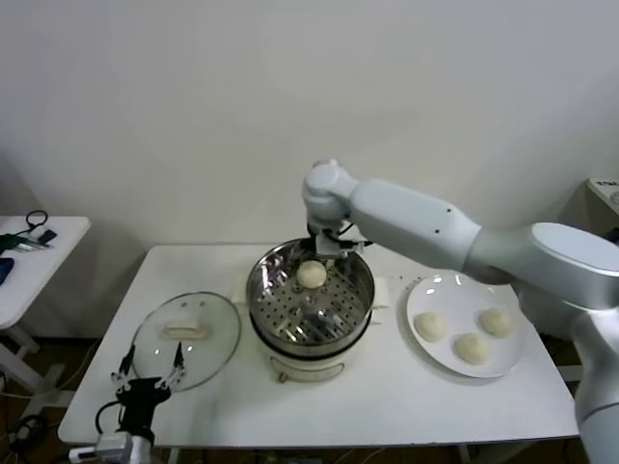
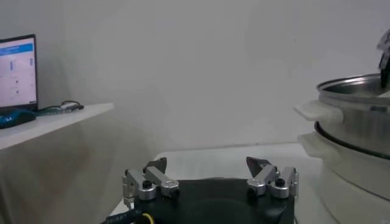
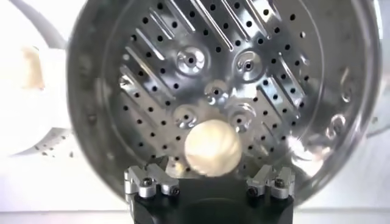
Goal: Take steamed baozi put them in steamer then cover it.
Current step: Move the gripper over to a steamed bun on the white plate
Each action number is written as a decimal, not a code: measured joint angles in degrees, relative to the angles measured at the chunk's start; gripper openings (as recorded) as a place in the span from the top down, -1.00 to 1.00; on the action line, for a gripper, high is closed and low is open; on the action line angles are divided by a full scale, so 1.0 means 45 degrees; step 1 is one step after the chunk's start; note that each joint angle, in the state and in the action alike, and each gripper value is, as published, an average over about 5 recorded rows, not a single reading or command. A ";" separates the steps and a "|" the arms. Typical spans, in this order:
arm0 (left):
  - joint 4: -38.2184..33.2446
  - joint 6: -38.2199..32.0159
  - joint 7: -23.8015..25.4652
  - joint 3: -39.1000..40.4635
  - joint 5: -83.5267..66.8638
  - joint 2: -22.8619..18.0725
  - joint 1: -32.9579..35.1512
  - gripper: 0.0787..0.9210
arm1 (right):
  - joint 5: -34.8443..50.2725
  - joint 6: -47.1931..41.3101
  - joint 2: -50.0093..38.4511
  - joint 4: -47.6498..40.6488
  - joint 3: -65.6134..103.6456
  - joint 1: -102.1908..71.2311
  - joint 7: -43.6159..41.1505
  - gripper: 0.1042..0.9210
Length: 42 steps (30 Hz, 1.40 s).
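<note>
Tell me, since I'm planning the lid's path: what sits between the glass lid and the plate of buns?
In the head view the steamer stands between the cover and the white plate. One baozi is over its tray, under the right gripper.

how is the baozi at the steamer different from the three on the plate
The baozi at the steamer sits alone over the perforated tray of the steamer, just ahead of the right pincer; it is not gripped. The three baozi on the plate lie grouped on the white plate to the steamer's right, with no pincer near. All four are round, smooth and cream-white, about the same size.
</note>
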 measured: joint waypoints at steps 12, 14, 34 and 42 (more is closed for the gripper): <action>-0.0108 0.0037 0.0017 0.0089 0.0005 0.0039 0.0029 -0.77 | 0.5144 -0.4579 -0.3638 0.0884 -0.1734 0.1621 0.0867 -0.76; -0.0122 0.0035 0.0018 0.0086 0.0000 0.0035 0.0056 -0.77 | 0.5873 -0.5431 -0.4198 0.0915 -0.1847 0.1576 0.0848 -0.76; -0.0169 -0.0092 0.0023 -0.0002 -0.0208 0.0008 0.0392 -0.77 | 0.7492 -0.8908 -0.5886 -0.0923 -0.1889 -0.1059 0.0858 -0.76; -0.0158 -0.0091 0.0023 -0.0082 -0.0245 0.0057 0.0378 -0.77 | 0.7014 -0.9125 -0.5379 -0.1895 -0.1550 -0.2175 0.0996 -0.76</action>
